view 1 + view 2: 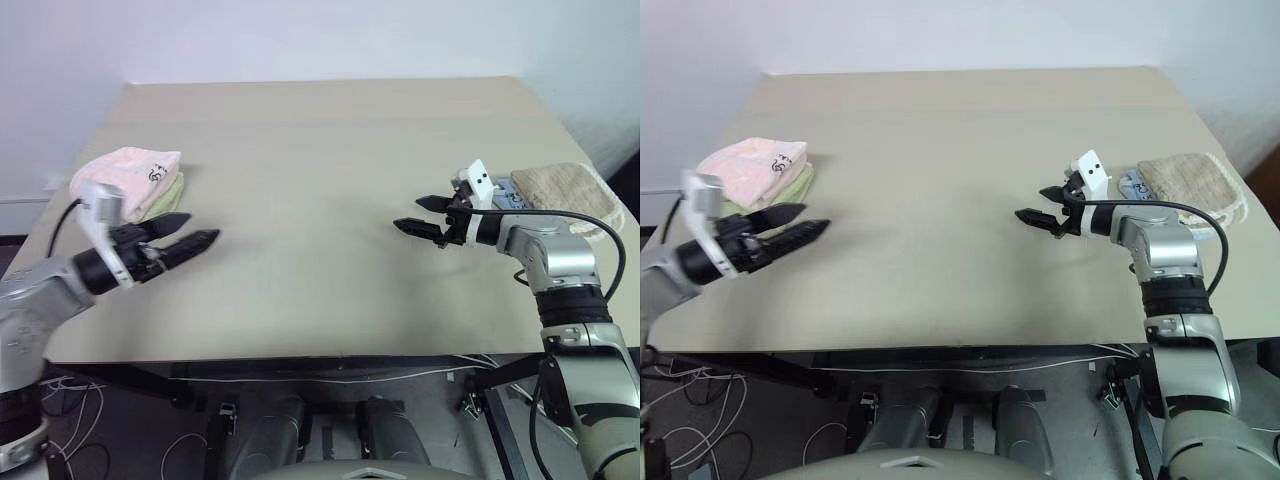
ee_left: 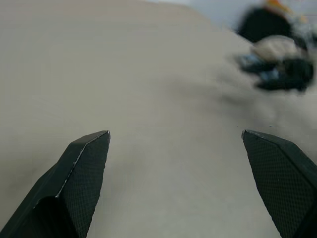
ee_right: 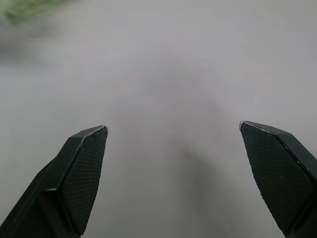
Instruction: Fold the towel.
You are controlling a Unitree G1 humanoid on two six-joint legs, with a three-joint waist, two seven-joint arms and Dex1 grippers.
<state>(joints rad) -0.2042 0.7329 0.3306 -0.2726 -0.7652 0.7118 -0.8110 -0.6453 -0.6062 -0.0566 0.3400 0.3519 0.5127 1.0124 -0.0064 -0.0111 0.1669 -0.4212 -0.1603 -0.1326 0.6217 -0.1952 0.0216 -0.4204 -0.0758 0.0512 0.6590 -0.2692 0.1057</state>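
I see the pale pink-white terry towel folded into a bundle on a light green towel, near the left edge of the beige table. My left gripper hovers just beside that pink bundle, its 2 fingers spread, holding nothing. My right gripper, well apart from it, is spread and empty too, beside a beige-tan towel.

A wide beige surface took up most of the room in view, its matte top evenly lit with only soft shadows. Behind it stood a plain white wall, running along the far edge. Below the near edge, a dark grey floor showed, with loose white cables trailing across it and a black frame bar under the surface.
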